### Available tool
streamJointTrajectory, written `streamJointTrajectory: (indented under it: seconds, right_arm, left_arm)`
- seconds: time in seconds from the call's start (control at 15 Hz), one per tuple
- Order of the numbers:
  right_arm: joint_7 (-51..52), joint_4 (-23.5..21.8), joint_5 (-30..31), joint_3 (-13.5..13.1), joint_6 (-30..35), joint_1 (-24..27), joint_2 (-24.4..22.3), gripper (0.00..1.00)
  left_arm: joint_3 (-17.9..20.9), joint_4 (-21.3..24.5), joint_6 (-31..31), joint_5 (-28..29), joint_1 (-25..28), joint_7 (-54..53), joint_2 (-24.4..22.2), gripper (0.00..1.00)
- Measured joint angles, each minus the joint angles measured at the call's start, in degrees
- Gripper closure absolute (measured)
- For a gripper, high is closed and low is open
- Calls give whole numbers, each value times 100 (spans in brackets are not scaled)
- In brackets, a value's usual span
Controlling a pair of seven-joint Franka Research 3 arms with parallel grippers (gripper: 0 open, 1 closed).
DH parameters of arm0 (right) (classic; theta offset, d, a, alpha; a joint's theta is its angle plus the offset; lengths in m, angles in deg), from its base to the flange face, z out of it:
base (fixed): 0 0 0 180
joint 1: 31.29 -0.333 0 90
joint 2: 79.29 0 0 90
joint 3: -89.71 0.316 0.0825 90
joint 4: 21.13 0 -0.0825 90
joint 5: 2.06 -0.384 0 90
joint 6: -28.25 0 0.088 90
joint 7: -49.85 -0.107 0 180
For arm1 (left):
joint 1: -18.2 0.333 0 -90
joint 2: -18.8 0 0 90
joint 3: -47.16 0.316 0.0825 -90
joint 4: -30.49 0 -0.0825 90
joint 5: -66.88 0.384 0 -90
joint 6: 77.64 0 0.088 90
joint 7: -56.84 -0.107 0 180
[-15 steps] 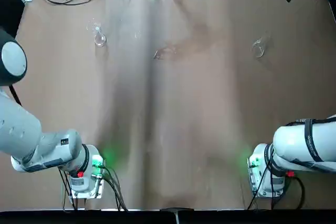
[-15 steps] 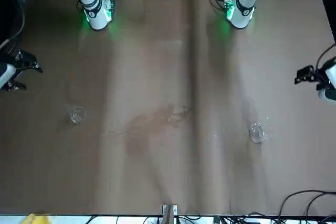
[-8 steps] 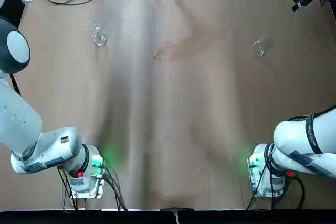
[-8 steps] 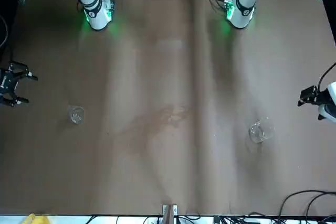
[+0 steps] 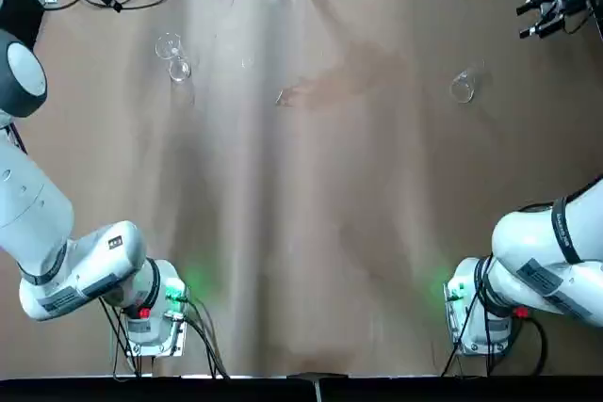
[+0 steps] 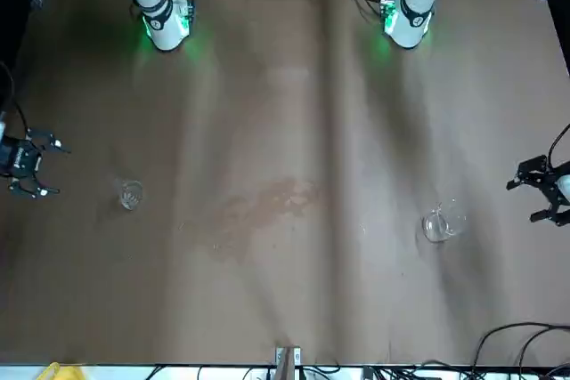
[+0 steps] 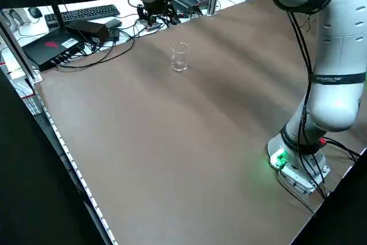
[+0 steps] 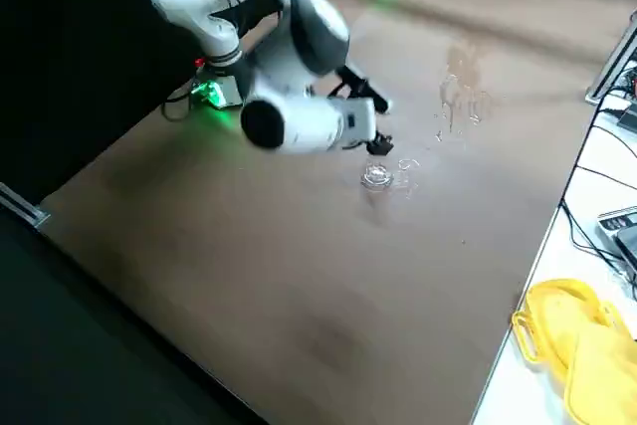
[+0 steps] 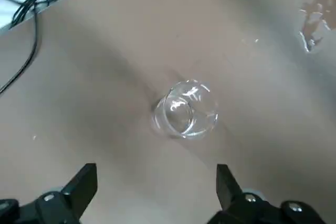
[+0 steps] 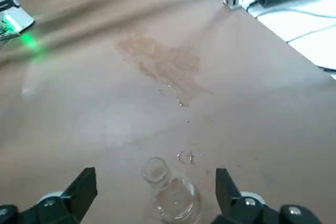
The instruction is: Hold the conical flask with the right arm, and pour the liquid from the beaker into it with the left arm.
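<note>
Over the last second both arms have been swung out toward the far part of the table. Each claw has been brought roughly level with its own vessel, though still outboard of it. The right gripper is now held near the right edge, well apart from the conical flask, with its fingers spread wide. The left gripper is placed likewise near the left edge, fingers also apart and nothing held between them.

The beaker is left upright at the far left of the table. In the left wrist view it is framed between the open fingers but not reached. The conical flask stands at the far right and has not been shifted. A damp patch is seen between the two vessels.

Neither vessel is touched yet, so the task is judged to be at the approach stage. Both claws have been opened and aimed, and the grasps remain to be made before any pouring.
</note>
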Motion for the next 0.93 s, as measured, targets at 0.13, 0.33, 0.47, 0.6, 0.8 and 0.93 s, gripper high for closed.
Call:
streamJointTrajectory:
  seconds: [0.13, 0.33, 0.47, 0.6, 0.8, 0.93]
  right_arm:
    - [679, 5, -233, 1, 63, 124, 366, 0]
    - [1603, 23, -530, 26, 154, 148, 916, 0]
    - [1927, 29, -670, 38, 223, 148, 1064, 0]
    - [2237, 29, -921, 38, 353, 155, 1249, 1]
    - [2591, 34, -1151, 33, 478, 214, 1579, 3]
    - [2762, 36, -1175, 33, 503, 231, 1722, 6]
  left_arm:
    - [-1, -5, -31, -496, 75, -721, 216, 0]
    - [4, -7, -59, -1893, 366, -3006, 805, 0]
    - [5, -8, -53, -2426, 502, -4112, 1098, 0]
    - [6, -5, -40, -2943, 601, -4896, 1381, 0]
    - [5, 3, 15, -3569, 668, -5703, 1856, 0]
    - [-8, -2, 19, -3661, 668, -5935, 2156, 0]
